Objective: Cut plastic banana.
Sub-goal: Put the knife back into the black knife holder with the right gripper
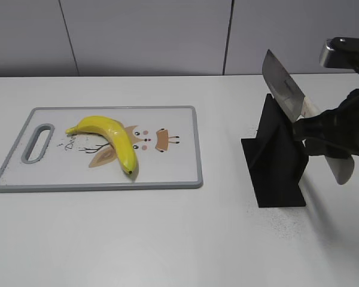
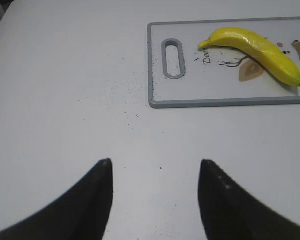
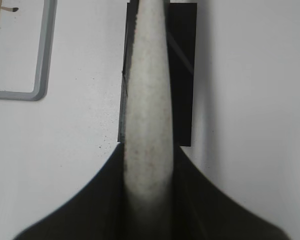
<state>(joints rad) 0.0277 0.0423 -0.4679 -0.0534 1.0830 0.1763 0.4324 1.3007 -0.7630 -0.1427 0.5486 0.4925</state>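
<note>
Plastic banana (image 1: 110,140): one item, yellow, curved, lying loose on the cutting board (image 1: 185,173) at the left of the surface (image 1: 167,239), stem end toward the board's handle slot (image 1: 38,143), dark tip toward the near edge; nothing pins it. Knife (image 1: 284,89): clamped by its pale handle in your right end effector (image 1: 323,134), blade raised above the black knife stand (image 1: 274,161), well apart from the board. Left end effector (image 2: 155,175): fingers spread, holding nothing, hovering over bare surface near the board's handle side. Hazards, as judged: the blade may clip the stand as you carry it across and tip it; the handle may twist in the grip if the hold is off-centre; the glossy fruit may roll or skid under the edge unless you steady it; the board itself may slide under a slanted push.
</note>
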